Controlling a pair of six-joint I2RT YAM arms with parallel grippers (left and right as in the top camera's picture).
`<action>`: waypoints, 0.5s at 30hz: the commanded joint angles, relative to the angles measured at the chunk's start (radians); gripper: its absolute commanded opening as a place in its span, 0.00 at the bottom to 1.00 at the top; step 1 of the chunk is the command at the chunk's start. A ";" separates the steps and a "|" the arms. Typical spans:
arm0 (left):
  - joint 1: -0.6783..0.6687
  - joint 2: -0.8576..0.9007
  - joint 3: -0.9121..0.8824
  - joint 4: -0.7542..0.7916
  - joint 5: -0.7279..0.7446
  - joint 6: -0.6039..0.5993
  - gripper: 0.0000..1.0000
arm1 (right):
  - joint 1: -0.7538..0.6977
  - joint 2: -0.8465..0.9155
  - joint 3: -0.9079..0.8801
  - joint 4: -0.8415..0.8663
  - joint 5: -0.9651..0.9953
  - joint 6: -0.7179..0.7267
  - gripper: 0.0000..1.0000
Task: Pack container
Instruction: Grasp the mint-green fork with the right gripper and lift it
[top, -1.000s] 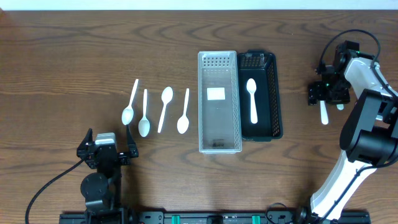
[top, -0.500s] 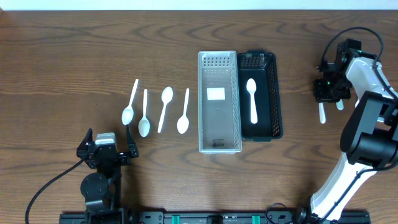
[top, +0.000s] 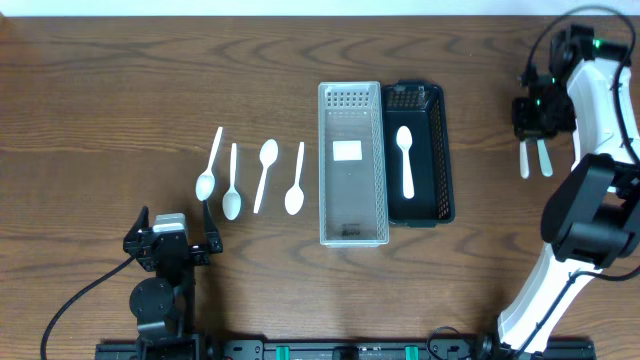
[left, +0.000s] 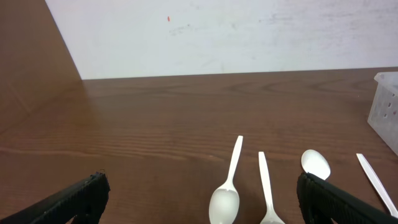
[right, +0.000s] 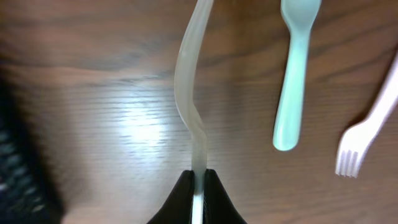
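My right gripper is shut on the handle of a translucent white plastic utensil, held above the wood at the table's far right. From overhead the right gripper has one white and one pale green handle sticking out beneath it; the white one is held. A clear bin and a black tray stand side by side mid-table, and a white spoon lies in the tray. Several white spoons lie left of the bin. My left gripper rests open at the front left, and the left wrist view shows its fingers wide apart.
Below the held utensil, the right wrist view shows a pale green utensil handle and a pinkish fork lying on the table. The clear bin holds only a white label. The right arm's white links run down the right edge.
The right gripper closed on the white utensil and moved toward the table's far edge with it. The left arm has stayed still.
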 joint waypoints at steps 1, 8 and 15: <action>0.003 -0.006 -0.029 -0.014 0.000 0.009 0.98 | 0.052 -0.001 0.092 -0.055 -0.014 0.059 0.01; 0.003 -0.006 -0.029 -0.014 0.000 0.009 0.98 | 0.172 -0.001 0.248 -0.172 -0.188 0.110 0.01; 0.003 -0.006 -0.029 -0.014 0.000 0.009 0.98 | 0.216 -0.001 0.243 -0.127 -0.117 0.137 0.41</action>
